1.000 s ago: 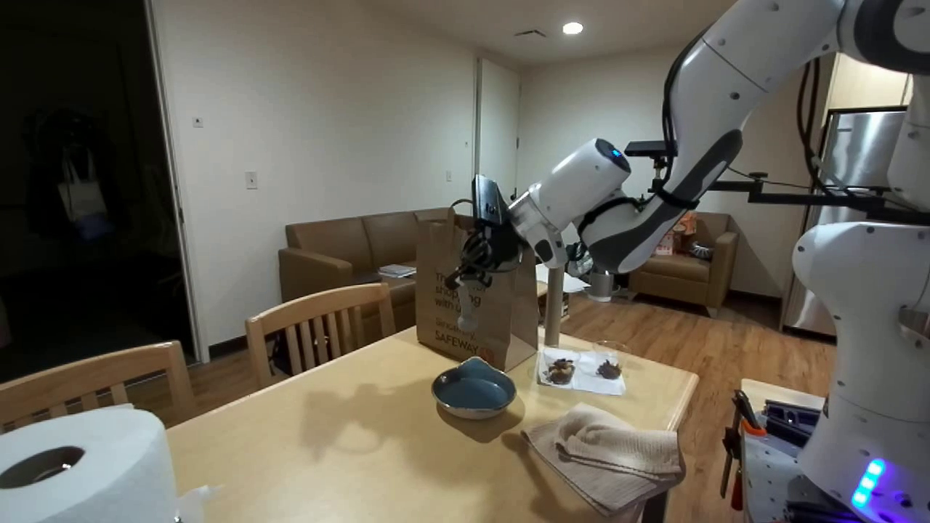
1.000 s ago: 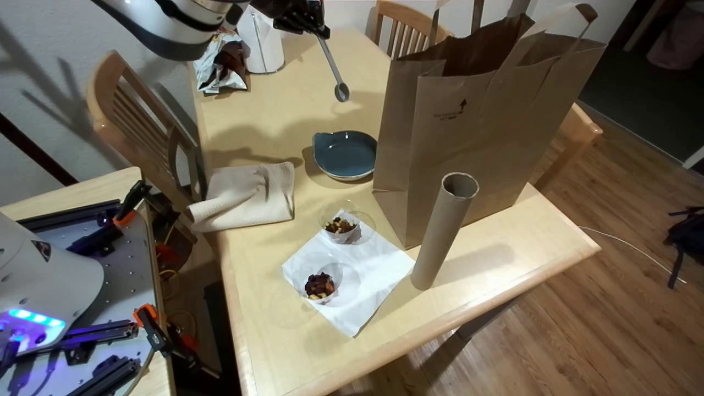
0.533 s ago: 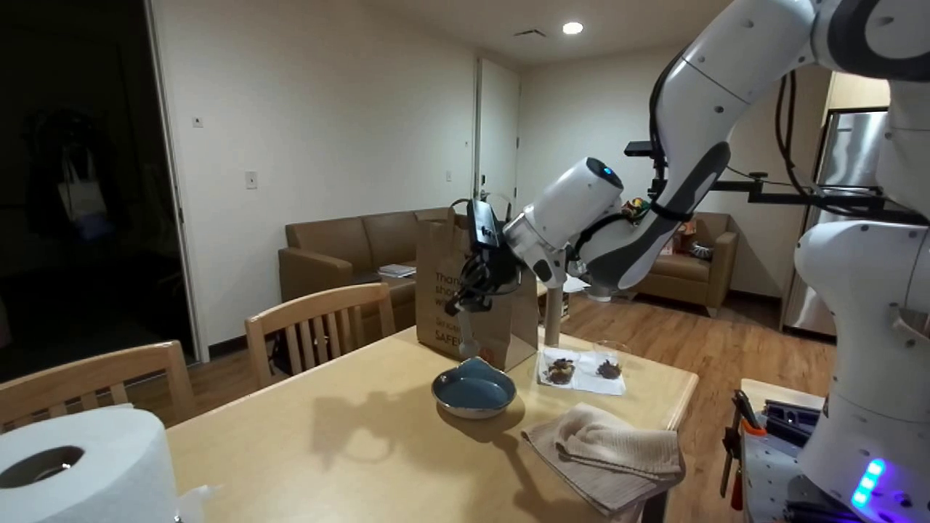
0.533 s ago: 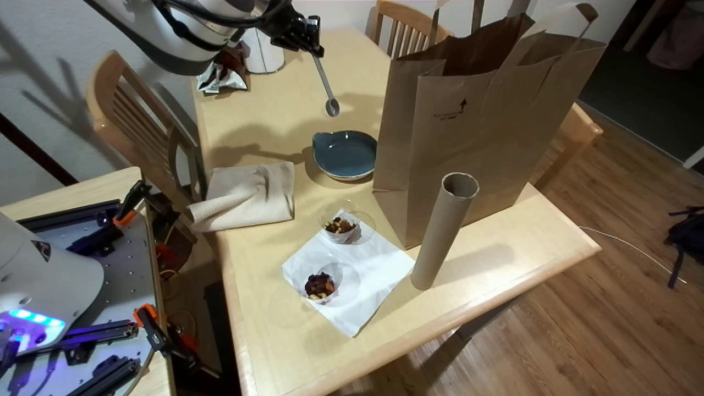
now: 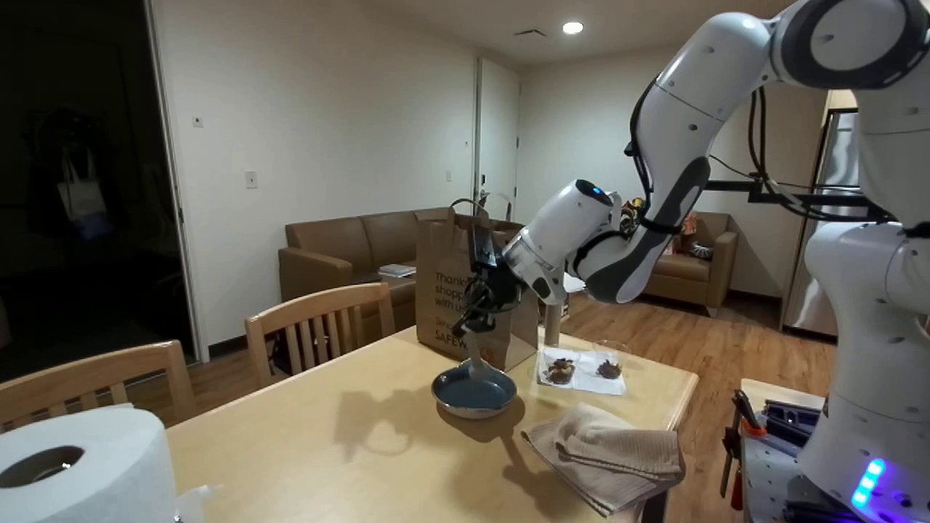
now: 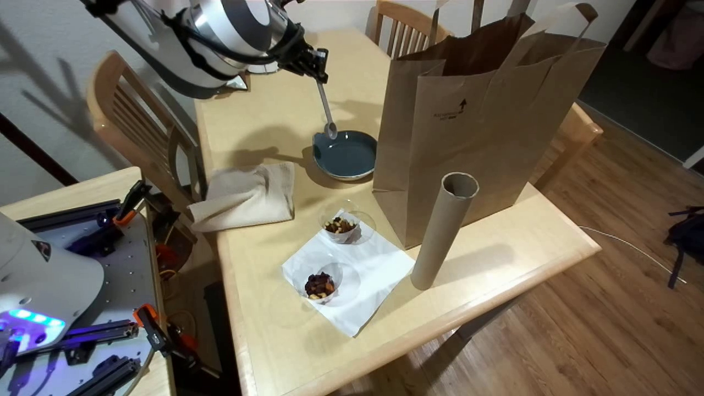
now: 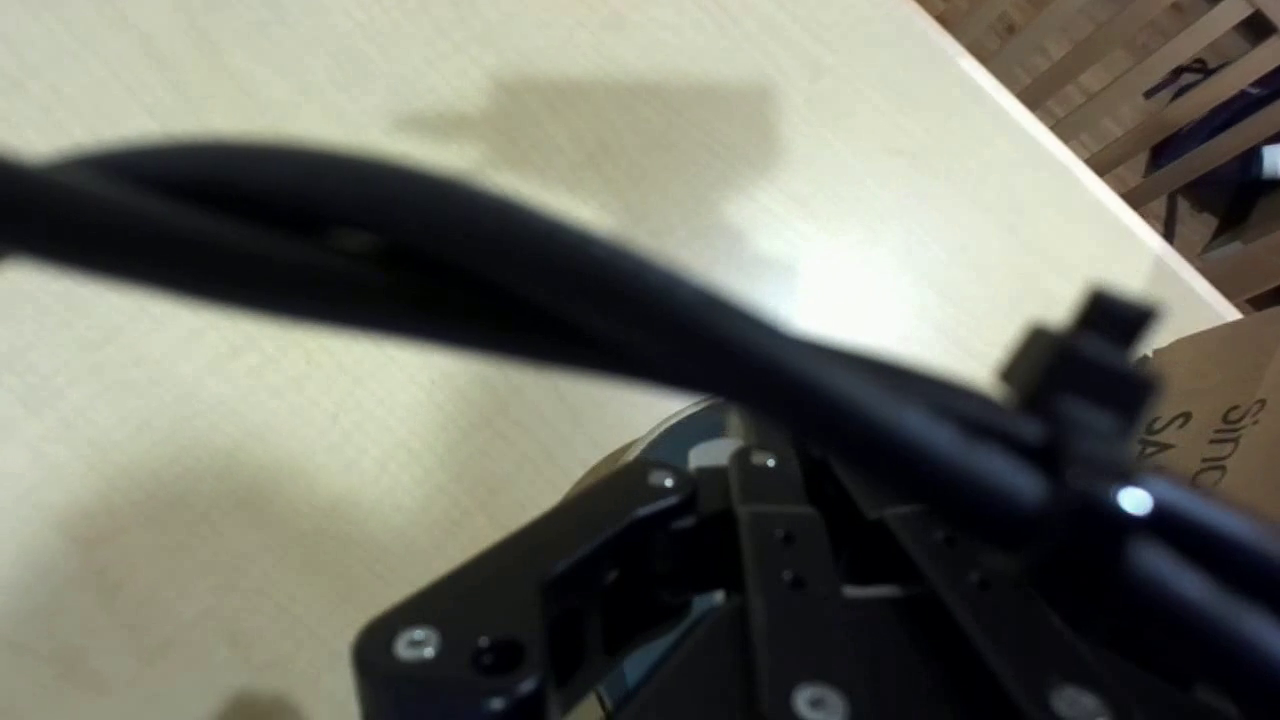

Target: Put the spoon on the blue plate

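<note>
The blue plate [image 5: 474, 398] sits on the table in both exterior views [image 6: 346, 158], beside the paper bag. My gripper [image 5: 465, 328] is shut on the handle end of a grey spoon [image 5: 474, 356]. The spoon hangs steeply, bowl down, in an exterior view [image 6: 325, 107]. Its bowl overlaps the plate's rim and inside in both exterior views. I cannot tell whether it touches the plate. My gripper [image 6: 319, 78] is above the plate. In the wrist view, black cables and fingers [image 7: 790, 560] hide most of the plate [image 7: 689, 434], and the spoon is not clearly visible.
A tall brown paper bag [image 6: 484, 126] stands close beside the plate. A cardboard tube [image 6: 443, 236] and white paper [image 6: 379, 280] with two clear cups of nuts are nearby. A beige towel [image 5: 617, 450] lies by the table edge. A paper roll [image 5: 80, 465] stands at the far end.
My gripper has come down with the spoon toward the plate. The spoon's bowl has moved from above and beyond the plate to overlapping it. The plate has not moved.
</note>
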Motion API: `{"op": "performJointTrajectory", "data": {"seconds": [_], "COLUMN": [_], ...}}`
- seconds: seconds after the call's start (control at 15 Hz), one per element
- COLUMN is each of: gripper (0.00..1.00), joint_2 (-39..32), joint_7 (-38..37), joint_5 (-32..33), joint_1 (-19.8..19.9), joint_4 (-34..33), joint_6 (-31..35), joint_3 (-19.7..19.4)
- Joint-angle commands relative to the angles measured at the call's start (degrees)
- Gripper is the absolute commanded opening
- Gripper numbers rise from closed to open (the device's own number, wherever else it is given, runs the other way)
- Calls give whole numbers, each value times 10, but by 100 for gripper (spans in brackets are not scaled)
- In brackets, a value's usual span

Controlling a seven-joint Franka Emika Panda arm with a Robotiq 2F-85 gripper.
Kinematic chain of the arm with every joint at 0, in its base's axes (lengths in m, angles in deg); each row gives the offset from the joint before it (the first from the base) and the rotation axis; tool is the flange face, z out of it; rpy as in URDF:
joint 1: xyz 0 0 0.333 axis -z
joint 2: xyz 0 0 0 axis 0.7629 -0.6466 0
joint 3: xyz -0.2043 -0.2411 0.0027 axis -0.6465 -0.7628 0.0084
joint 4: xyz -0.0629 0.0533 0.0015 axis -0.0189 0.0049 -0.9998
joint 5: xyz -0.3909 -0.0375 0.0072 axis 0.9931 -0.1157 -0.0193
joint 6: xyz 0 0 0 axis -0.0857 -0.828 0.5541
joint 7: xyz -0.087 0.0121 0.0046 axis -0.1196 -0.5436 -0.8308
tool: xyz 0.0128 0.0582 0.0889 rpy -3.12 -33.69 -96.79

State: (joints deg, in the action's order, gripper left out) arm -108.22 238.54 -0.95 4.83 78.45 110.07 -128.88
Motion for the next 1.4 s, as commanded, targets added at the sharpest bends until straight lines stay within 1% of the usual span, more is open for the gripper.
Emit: {"op": "performJointTrajectory", "data": {"seconds": [0.0, 0.27, 0.47, 0.53, 0.6, 0.67, 0.8, 1.0, 1.07, 1.13, 1.2, 1.33], "gripper": [3, 3, 4, 30, 31, 36, 48, 68, 73, 81, 87, 98], "joint_2": [-28, -76, -117, -129, -135, -148, -160, -175, -178, -177, -175, -156], "joint_7": [0, 0, 0, 0, 0, 0, 0, -1, -5, -10, 0, 0], "joint_5": [33, 77, 117, 125, 136, 136, 147, 151, 148, 148, 144, 131], "joint_1": [125, 265, 341, 357, 389, 379, 424, 452, 461, 474, 492, 515], "joint_4": [-34, -86, -127, -138, -153, -158, -176, -189, -192, -193, -191, -180], "joint_6": [4, 5, 5, 5, -3, 14, 0, 5, 9, 7, 6, 4], "joint_3": [102, 211, 264, 272, 302, 282, 322, 342, 349, 363, 383, 410]}}
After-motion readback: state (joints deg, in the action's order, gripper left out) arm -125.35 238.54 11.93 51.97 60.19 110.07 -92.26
